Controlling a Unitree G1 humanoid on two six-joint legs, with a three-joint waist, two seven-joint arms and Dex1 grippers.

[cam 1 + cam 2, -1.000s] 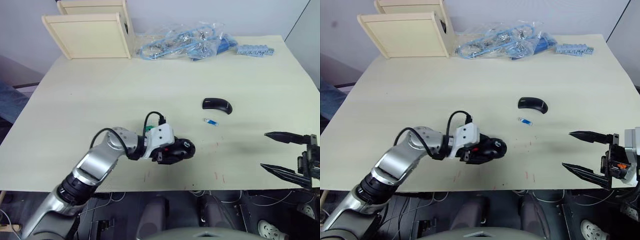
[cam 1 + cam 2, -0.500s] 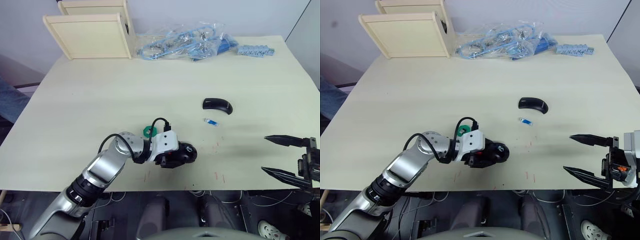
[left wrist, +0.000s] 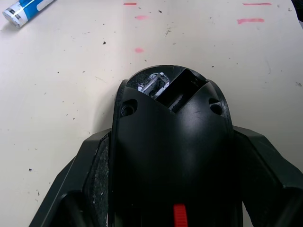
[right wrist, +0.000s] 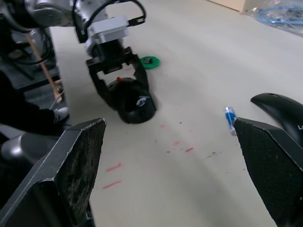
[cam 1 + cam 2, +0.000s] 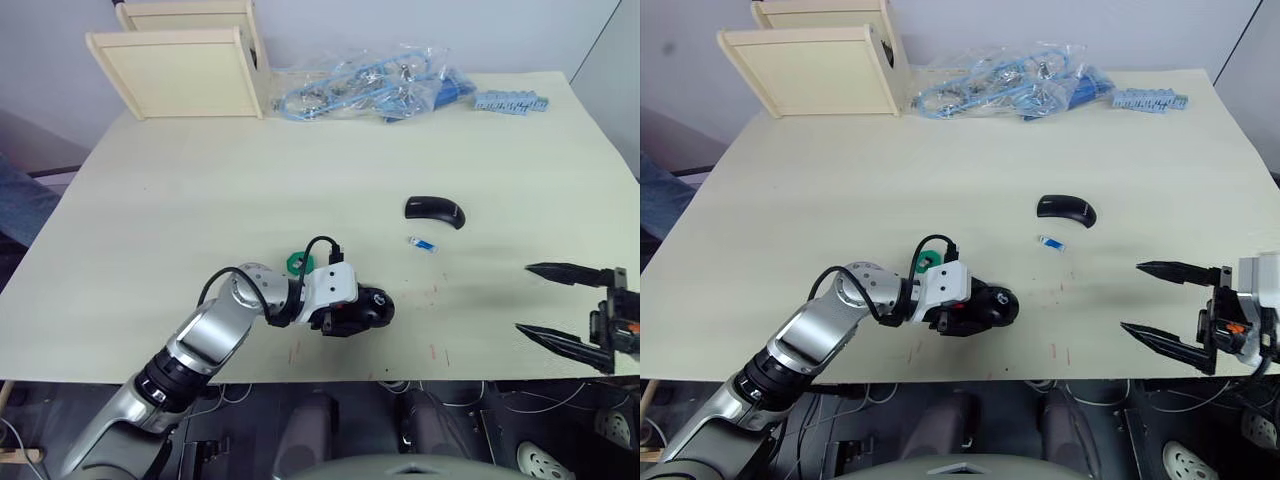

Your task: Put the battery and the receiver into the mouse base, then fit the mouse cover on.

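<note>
Left gripper [image 5: 352, 312] fingers pinching mouse base [image 5: 365, 308] on bench [image 5: 200, 190], likely steadying it for loading; battery [image 5: 422, 243] just beyond base, mouse cover [image 5: 435, 209] behind battery; right gripper [image 5: 560, 308] fingers spread, well right of battery, probably readying pickup.

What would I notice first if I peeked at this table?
Probably the left gripper near the table's front edge, squeezing the black mouse base between its fingers. Past it lie the tiny blue-and-white battery and the shiny mouse cover, while the right gripper waits wide open at the right edge.
</note>
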